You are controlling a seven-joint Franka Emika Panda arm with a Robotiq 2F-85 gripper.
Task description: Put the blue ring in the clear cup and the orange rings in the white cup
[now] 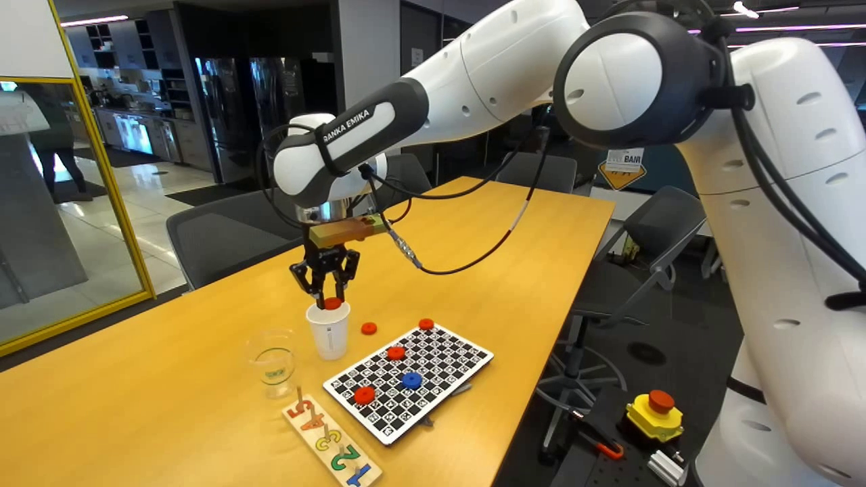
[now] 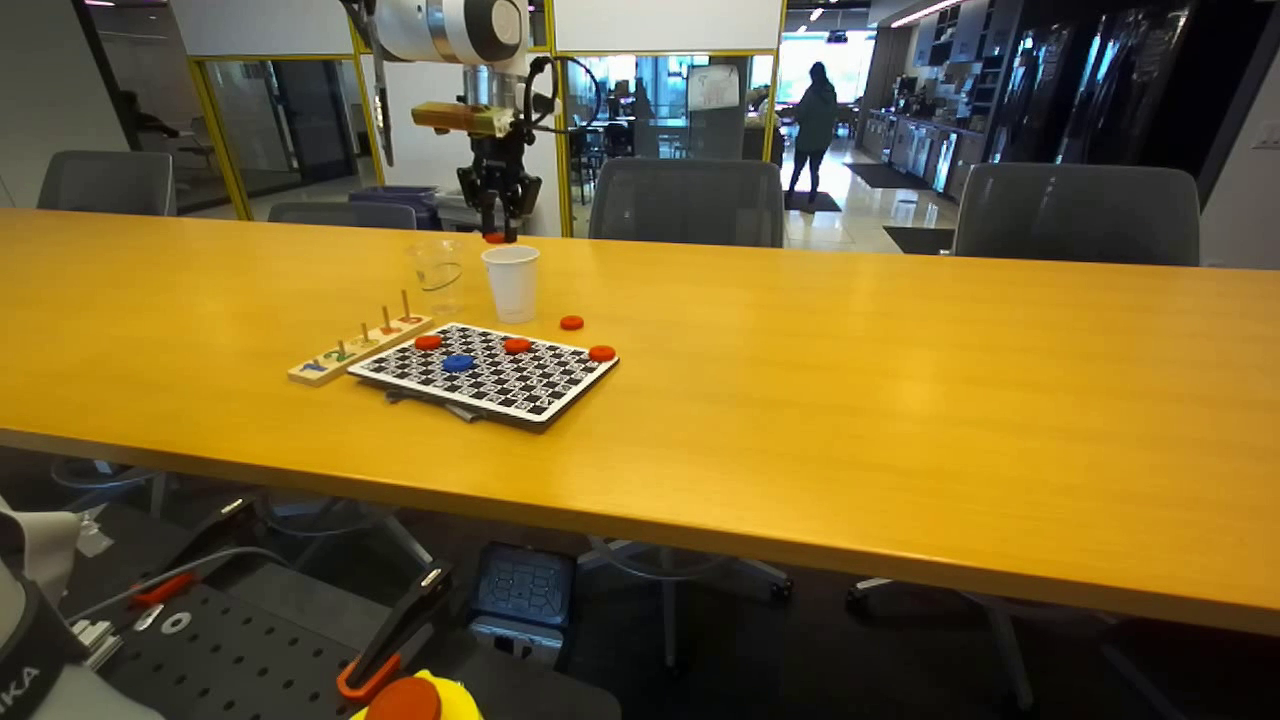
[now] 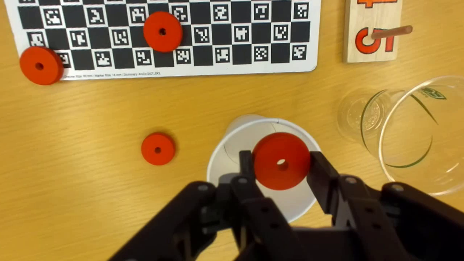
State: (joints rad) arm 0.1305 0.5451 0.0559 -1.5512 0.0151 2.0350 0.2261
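The gripper (image 1: 331,298) pinched an orange ring (image 3: 268,163) over the white cup (image 2: 514,287), to drop it in, I guessed; the clear cup (image 1: 275,373) stood lower alongside, the blue ring (image 1: 411,381) farther off.

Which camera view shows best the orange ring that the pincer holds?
The wrist view: there the held orange ring looks largest, its flat face and hole visible over the white cup. Both exterior views show it only as a small shape in the pincer, its hole not discernible.
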